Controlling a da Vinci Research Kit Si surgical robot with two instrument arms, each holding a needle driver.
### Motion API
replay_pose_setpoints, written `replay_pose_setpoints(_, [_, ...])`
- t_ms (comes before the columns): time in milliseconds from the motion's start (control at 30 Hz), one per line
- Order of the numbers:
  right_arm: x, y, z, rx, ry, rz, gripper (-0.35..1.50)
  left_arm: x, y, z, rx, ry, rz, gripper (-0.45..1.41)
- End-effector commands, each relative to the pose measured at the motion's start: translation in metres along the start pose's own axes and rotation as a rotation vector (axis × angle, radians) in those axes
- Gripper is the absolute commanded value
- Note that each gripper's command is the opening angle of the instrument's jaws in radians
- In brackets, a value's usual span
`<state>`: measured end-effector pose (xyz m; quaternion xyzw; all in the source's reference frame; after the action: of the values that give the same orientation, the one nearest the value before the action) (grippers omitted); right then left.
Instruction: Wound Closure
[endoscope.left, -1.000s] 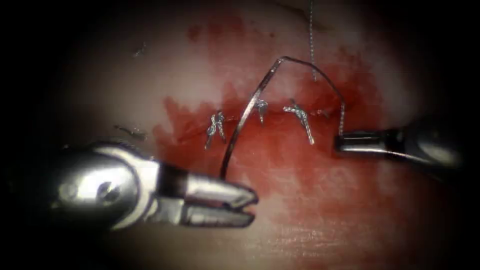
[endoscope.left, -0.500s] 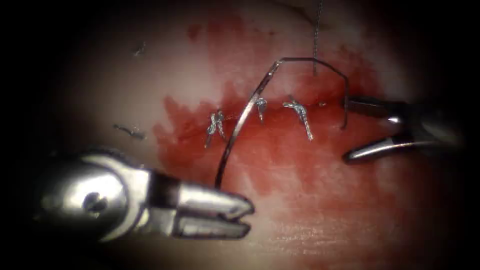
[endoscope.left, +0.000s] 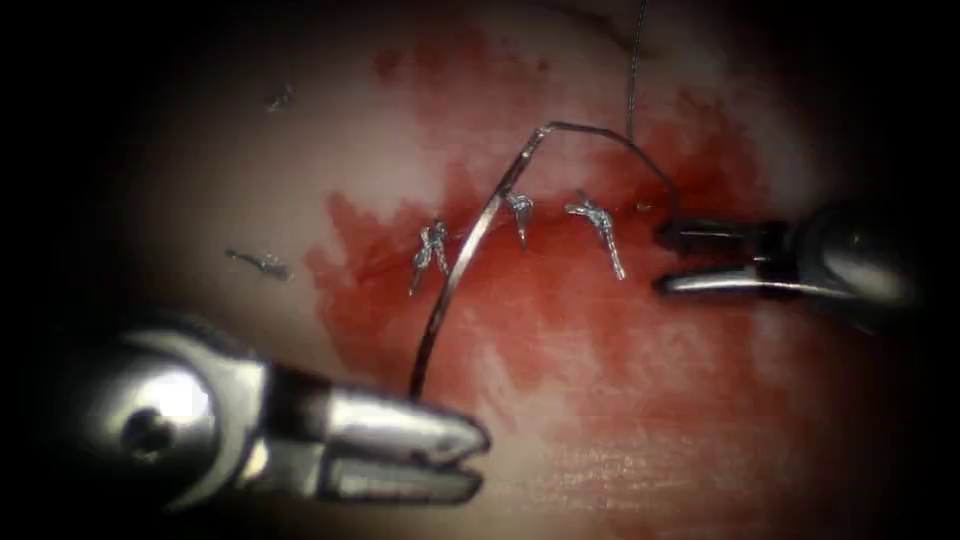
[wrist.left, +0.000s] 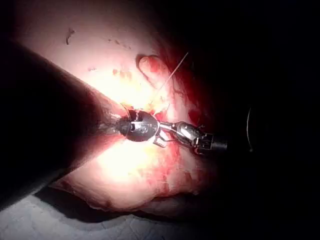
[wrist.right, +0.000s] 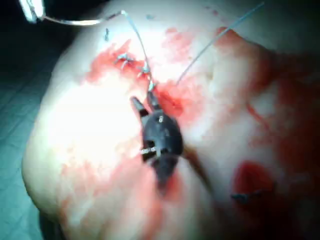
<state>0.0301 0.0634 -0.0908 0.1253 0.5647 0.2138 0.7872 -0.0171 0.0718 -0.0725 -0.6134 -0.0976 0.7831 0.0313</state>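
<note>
Endoscope view: we see the left tool (endoscope.left: 470, 455) low on the tissue (endoscope.left: 300, 180), its jaws clamped on one end of the curved needle (endoscope.left: 465, 245), which rises clear of the tissue and arcs up across the cut (endoscope.left: 540, 215). No container is in the scene; the tissue itself carries the red fluid (endoscope.left: 560, 330), spread widest below the cut, and three finished stitches (endoscope.left: 600, 225) in a row along it. From the needle's upper end, the thread (endoscope.left: 615, 140) curves right and down to the right tool (endoscope.left: 665, 260), at the right end of the cut. Its jaws stand narrowly apart with the thread meeting the upper one; we cannot tell whether they grip it. A second strand (endoscope.left: 632, 80) runs straight up from the tissue above the cut. Two cut ends of thread (endoscope.left: 260, 263) lie on the pale tissue, well left of the cut.

Against the frame a second ago, the left tool has dropped lower and leftward, carrying the needle with it. The right tool, then shut beside the thread's hanging end and gaping wide half a second ago, has narrowed and sits higher. In the right wrist view, the right tool (wrist.right: 142, 105) sits on the red fluid (wrist.right: 170, 100) with the thread (wrist.right: 140, 45) rising from it.
</note>
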Motion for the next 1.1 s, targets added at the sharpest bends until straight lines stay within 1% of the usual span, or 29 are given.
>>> replay_pose_setpoints(33, [-0.0005, 0.0003, 0.0007, 0.002, 0.002, -0.003, -0.35, -0.0001, -0.0005, 0.0006, 0.000, 0.001, 0.003, -0.35])
replay_pose_setpoints(167, [-0.0008, 0.0003, 0.0004, 0.009, 0.004, -0.006, -0.35, -0.0003, -0.0006, 0.0005, -0.001, 0.002, 0.004, -0.35])
replay_pose_setpoints(300, [-0.0006, -0.0011, 0.0003, 0.028, 0.006, -0.006, -0.35, -0.0007, -0.0007, 0.0004, -0.002, 0.002, 0.006, -0.35])
replay_pose_setpoints(333, [-0.0003, -0.0017, 0.0002, 0.034, 0.008, -0.005, -0.35, -0.0011, -0.0008, 0.0003, -0.003, 0.001, 0.008, -0.35])
replay_pose_setpoints(467, [0.0004, -0.0028, 0.0000, 0.044, 0.010, -0.001, -0.35, -0.0026, -0.0011, 0.0002, -0.004, -0.002, 0.025, -0.35])
replay_pose_setpoints(733, [0.0004, -0.0037, -0.0003, 0.060, 0.002, -0.004, -0.35, -0.0045, -0.0014, 0.0001, -0.003, -0.005, 0.008, -0.35])
replay_pose_setpoints(933, [0.0005, -0.0043, -0.0004, 0.076, -0.010, -0.004, -0.35, -0.0049, -0.0012, 0.0000, -0.001, -0.004, 0.005, -0.35])
replay_pose_setpoints(1033, [0.0008, -0.0050, -0.0005, 0.089, -0.012, -0.003, -0.35, -0.0050, -0.0012, -0.0001, -0.002, -0.003, 0.006, -0.35])
replay_pose_setpoints(1067, [0.0012, -0.0059, -0.0005, 0.101, -0.011, -0.002, -0.35, -0.0050, -0.0012, -0.0001, -0.003, -0.003, 0.006, -0.35])
replay_pose_setpoints(1100, [0.0013, -0.0061, -0.0006, 0.104, -0.014, -0.002, -0.35, -0.0050, -0.0012, -0.0001, -0.003, -0.003, 0.006, -0.35])
